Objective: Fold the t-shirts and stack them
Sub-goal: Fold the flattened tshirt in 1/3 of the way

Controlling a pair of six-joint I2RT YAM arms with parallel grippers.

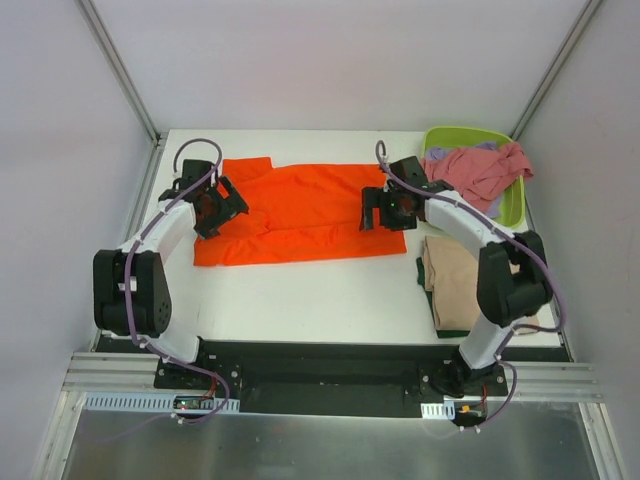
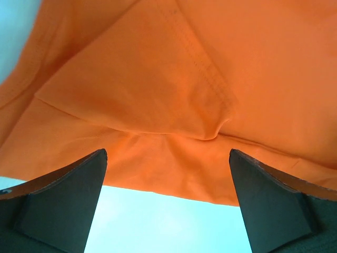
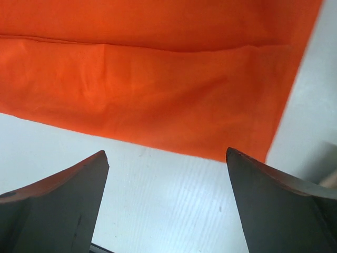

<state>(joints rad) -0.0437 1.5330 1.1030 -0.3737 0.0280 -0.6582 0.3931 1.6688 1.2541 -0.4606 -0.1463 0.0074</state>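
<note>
Two shirts look finished: a folded tan t-shirt [image 1: 455, 272] lies on a dark green t-shirt [image 1: 455, 328], just to the right of the orange t-shirt [image 1: 300, 215]. You are in the middle of the orange one; it lies flat on the table [image 1: 300, 295] and seems folded once along its length. Your left gripper [image 1: 218, 206] hangs over its left end and your right gripper [image 1: 388, 210] over its right end, both with fingers spread wide and holding nothing. Beyond its right end, a pink t-shirt [image 1: 482, 170] and a lavender t-shirt [image 1: 443, 154] lie crumpled in the lime-green tub [image 1: 513, 205], so I judge that more than half is left
</note>
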